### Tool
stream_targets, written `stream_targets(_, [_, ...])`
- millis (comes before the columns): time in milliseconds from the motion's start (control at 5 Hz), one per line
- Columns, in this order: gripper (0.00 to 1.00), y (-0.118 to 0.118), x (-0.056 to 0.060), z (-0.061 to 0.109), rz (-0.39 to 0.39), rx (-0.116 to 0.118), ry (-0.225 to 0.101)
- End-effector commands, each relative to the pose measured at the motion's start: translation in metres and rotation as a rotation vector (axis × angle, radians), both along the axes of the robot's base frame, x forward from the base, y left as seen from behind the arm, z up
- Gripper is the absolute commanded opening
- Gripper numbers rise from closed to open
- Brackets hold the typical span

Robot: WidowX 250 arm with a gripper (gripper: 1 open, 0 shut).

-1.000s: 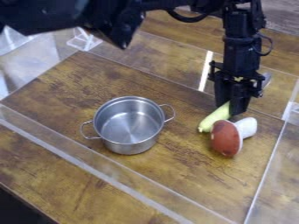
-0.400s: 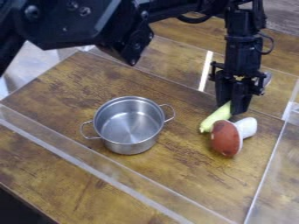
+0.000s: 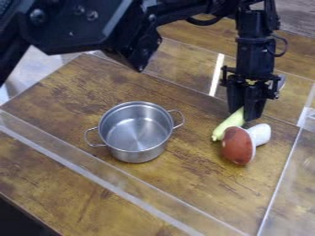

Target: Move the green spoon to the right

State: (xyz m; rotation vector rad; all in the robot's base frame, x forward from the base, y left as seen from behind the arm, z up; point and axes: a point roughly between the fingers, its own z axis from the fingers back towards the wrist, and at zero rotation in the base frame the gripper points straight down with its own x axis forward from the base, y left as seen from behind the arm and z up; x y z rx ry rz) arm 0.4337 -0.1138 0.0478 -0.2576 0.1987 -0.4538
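Wooden table (image 3: 74, 175), steel pot (image 3: 135, 130) centre-left. Our gripper (image 3: 250, 108) points down, jaws closed on the far tip of the green spoon (image 3: 227, 123), which lies touching the mushroom (image 3: 240, 144). We should keep the pinch firm, lift clear of the mushroom, then carry right.

yellow-green spoon (image 3: 227, 124), red-and-white mushroom (image 3: 242, 143), silver pot (image 3: 135, 130), brown wood-grain table (image 3: 74, 101)

Shiny steel pot (image 3: 135, 130), wooden table (image 3: 74, 101)
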Motion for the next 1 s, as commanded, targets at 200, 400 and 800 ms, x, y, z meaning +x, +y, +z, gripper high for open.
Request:
stream_targets(200, [0.0, 0.013, 0.0063, 0.0311, 0.03, -0.021, -0.023])
stream_targets(400, [0.0, 0.0142, 0.0045, 0.0324, 0.029, -0.026, -0.001])
stream_targets(800, [0.0, 0.0163, 0.0021, 0.0345, 0.027, -0.038, 0.042])
